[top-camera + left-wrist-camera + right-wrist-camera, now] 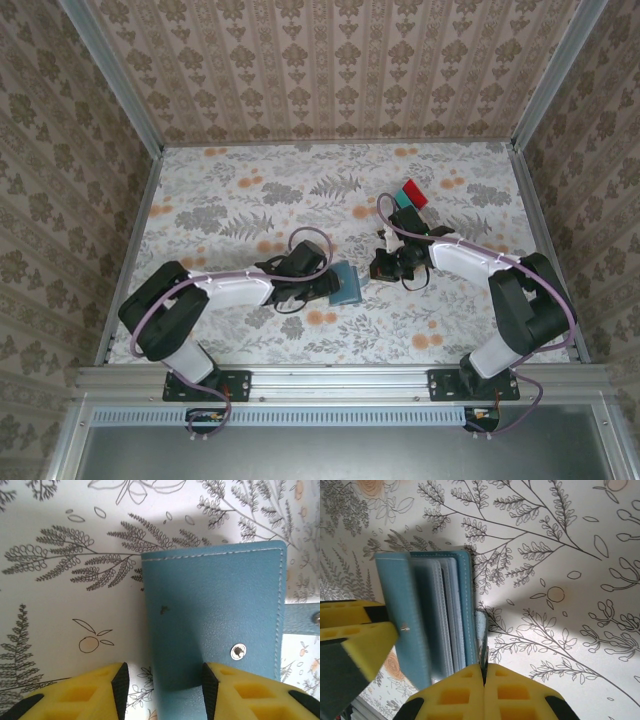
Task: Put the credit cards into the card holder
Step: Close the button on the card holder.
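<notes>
**Fingers on both ends of the card holder, cards not yet in**

Left fingers apart, astride the near edge of the cover. One pad against it, a sliver of gap beside the other: released, not clamped. Right fingers clenched on the strap, a thin tab running into their seam.

Largest, the flowered surface. Near its middle, just ahead of the left arm, the card holder: a teal folding wallet, cover spread off the pale inner pockets in the right wrist view. Well apart, toward the far right, the credit cards, red and teal, close together; flat or propped, too small to tell. Smallest, a metal snap on the cover.

Wallet probably light and floppy, with a soft cover, apt to fold shut or skid on the smooth surface. Best held by strap and cover edge at once. Cards likely stiff, thin and slick; best pinched across a short edge.
</notes>
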